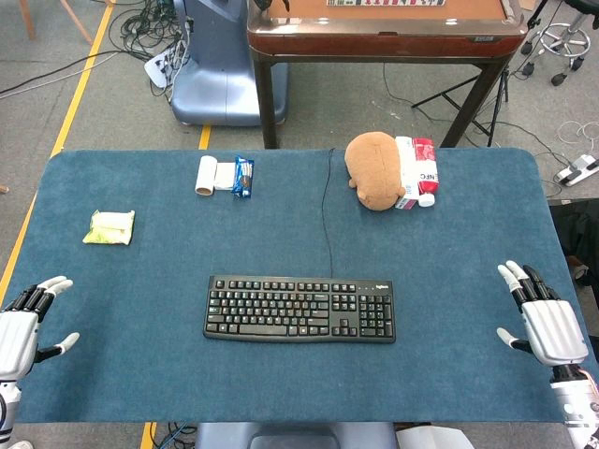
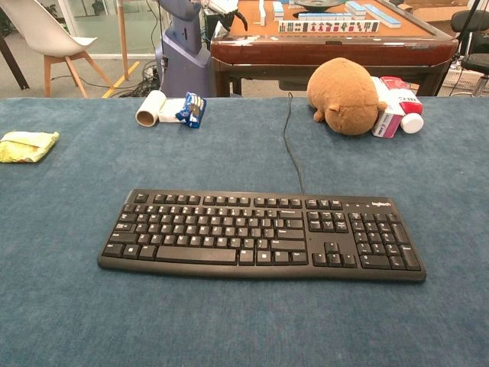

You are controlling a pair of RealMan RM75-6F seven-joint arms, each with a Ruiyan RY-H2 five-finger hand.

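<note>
Keyboard [image 1: 299,308] lies flat on the blue table mat [image 1: 449,253], about midway between the two hands and touched by neither; its cable [image 1: 328,210] runs away from it toward the far edge. The left hand [image 1: 23,323] hovers at the near left edge of the mat, fingers spread and holding nothing. The right hand [image 1: 543,323] hovers at the near right edge, likewise released with fingers apart. Both show only in the head view; the chest view shows the keyboard but no hands.

By my reading, no step on the keyboard has begun: the hands are parked well apart from it. Any approach would call for each hand to travel inward across bare mat.

Ahead of the left hand lies a yellow-green plastic packet, and further off a white roll [image 1: 206,175] beside a blue snack packet [image 1: 242,176]. Well ahead of the right hand, a brown plush toy [image 1: 375,168] leans against a red and white carton [image 1: 417,171]. None of these stands between hands and keyboard; the cable is the only thing likely to drag.
</note>
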